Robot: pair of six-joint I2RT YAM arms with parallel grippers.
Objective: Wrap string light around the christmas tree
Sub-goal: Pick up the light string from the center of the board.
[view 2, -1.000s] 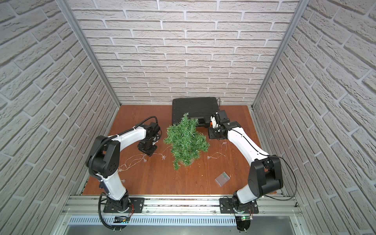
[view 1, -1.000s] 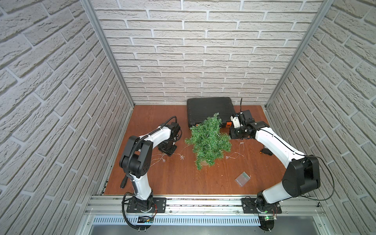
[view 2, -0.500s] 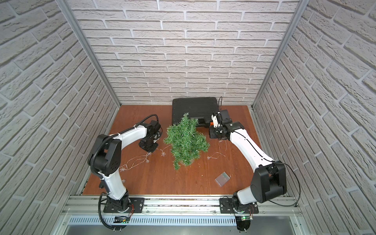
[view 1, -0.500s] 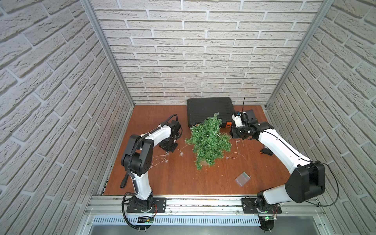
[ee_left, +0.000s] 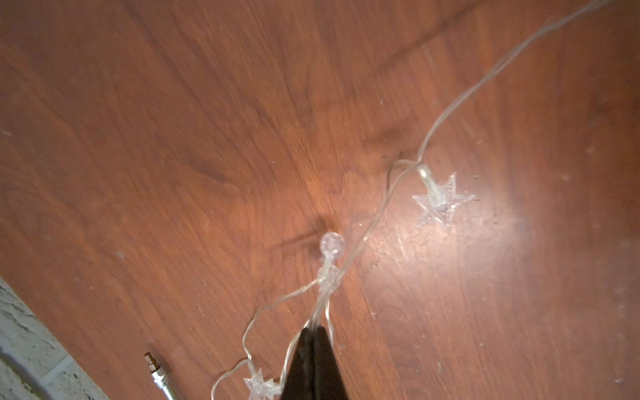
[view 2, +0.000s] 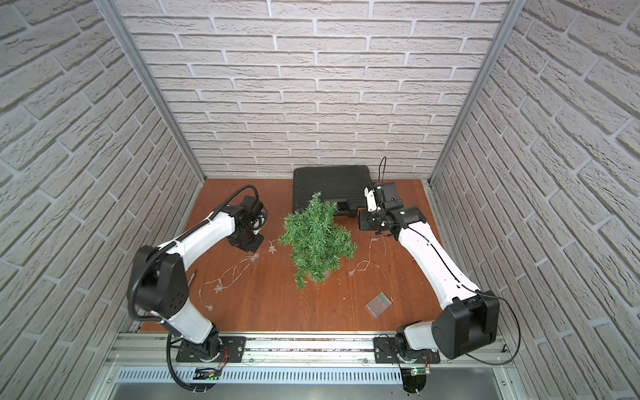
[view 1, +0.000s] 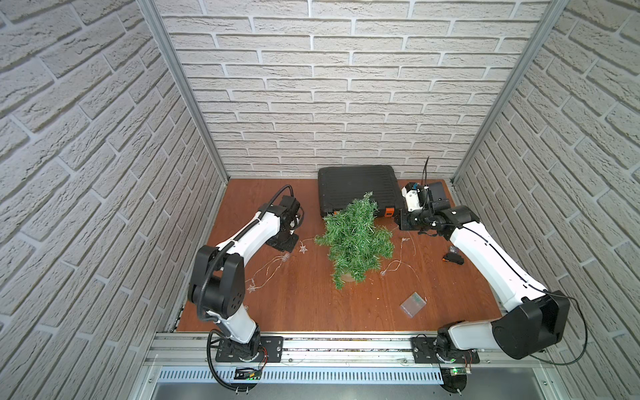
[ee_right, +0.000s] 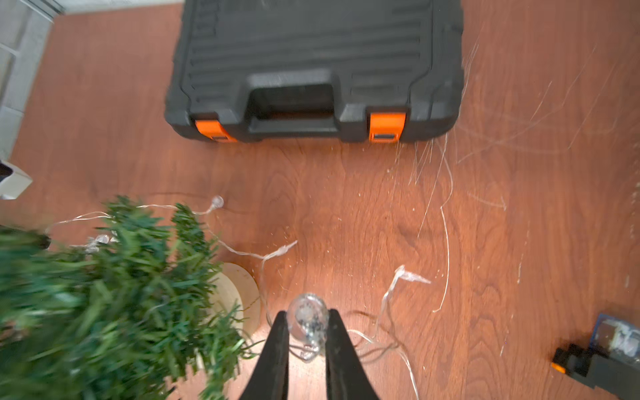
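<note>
The little tree (view 1: 353, 239) stands on the worktop (view 1: 294, 304) between the two arms, and the string light (ee_left: 331, 244) runs sideways from one arm, past the tree, to the other. The left end effector (ee_left: 313, 332) is squeezed tight on the thin wire, with the tree off to its right. The right end effector (ee_right: 306, 320) grips a round bulb just beside the tree, so it looks best placed to lead the string around.
</note>
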